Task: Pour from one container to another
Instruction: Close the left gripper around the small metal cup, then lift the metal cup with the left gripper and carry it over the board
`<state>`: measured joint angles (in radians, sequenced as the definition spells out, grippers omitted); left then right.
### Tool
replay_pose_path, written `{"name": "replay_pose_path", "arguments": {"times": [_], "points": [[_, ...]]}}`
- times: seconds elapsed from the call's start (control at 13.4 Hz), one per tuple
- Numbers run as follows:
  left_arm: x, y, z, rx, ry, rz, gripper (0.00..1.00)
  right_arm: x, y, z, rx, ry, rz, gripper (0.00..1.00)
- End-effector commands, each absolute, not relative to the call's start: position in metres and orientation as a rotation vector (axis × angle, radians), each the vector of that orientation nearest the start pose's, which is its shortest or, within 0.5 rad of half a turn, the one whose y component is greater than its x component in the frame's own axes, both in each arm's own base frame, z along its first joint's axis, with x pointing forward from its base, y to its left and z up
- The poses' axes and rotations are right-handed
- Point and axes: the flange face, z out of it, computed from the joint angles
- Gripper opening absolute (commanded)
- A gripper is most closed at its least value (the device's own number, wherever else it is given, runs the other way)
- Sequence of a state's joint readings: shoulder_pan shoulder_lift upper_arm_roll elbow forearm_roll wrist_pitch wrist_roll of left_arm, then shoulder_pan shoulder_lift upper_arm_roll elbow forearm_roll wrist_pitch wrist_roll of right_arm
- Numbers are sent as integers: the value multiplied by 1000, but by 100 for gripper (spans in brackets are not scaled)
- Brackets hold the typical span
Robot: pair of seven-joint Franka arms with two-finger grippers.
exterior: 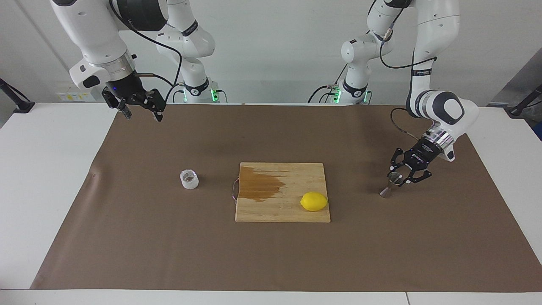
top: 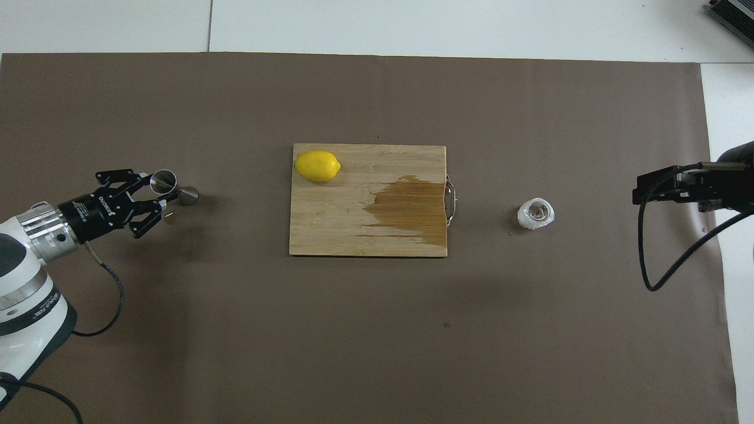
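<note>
We see the left pincer [exterior: 405,174] low at the left arm's end of the bench [exterior: 51,178], its fingers set around the upper cone of the small shiny steel hourglass-shaped jigger [exterior: 389,186]. The jigger is held tilted above the brown paper mat [exterior: 271,254], gripped by the fingers. In the overhead view the jigger [top: 174,187] lies at about nine o'clock from the wooden cutting board [top: 365,235], well apart from it.

The short clear textured cup [exterior: 189,178] stands upright on the mat toward the right arm's end — at about three o'clock from the board in the overhead view [top: 535,214], near the board's wire handle [top: 450,200] but not touching it. Nothing grips it.

The right pincer [exterior: 139,108] hangs high over the mat's edge at the right arm's end of the bench, well apart from the cup, and its fingers stand apart with nothing between them; that arm waits.

On the board a yellow lemon [exterior: 313,201] rests in the corner farthest from the robots at the left arm's end, and a dark wet stain [exterior: 260,186] spreads across the handle end.
</note>
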<state>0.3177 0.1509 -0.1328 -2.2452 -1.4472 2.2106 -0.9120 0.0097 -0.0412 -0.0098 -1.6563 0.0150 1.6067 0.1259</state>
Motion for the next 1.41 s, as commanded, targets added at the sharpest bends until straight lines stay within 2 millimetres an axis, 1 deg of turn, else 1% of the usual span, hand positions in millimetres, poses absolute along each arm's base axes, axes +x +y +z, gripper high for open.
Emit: {"name": "replay_pose_path", "arguments": {"times": [0.0, 0.07, 0.22, 0.52, 0.82, 0.89, 0.97, 1.12, 1.26, 1.34], "points": [[531, 65, 305, 986, 1897, -592, 22, 543, 2, 611, -3101, 207, 22, 100], [531, 65, 305, 986, 1897, -592, 18, 542, 2, 611, -3102, 207, 25, 100], [531, 65, 305, 985, 1897, -592, 0, 542, 2, 611, -3102, 207, 25, 100], [536, 67, 311, 972, 1879, -597, 0, 542, 2, 611, -3102, 207, 25, 100], [543, 50, 326, 906, 1800, -660, 0, 542, 2, 611, -3101, 209, 25, 100], [545, 40, 331, 910, 1776, -682, 0, 542, 2, 611, -3102, 207, 25, 100], [550, 22, 338, 921, 1749, -705, 0, 542, 2, 611, -3101, 209, 25, 100], [559, -23, 358, 966, 1717, -747, 0, 542, 2, 611, -3101, 207, 22, 100], [565, -57, 374, 925, 1727, -784, 0, 542, 2, 612, -3101, 207, 20, 100], [568, -74, 386, 892, 1746, -792, 0, 542, 2, 611, -3101, 209, 22, 100]]}}
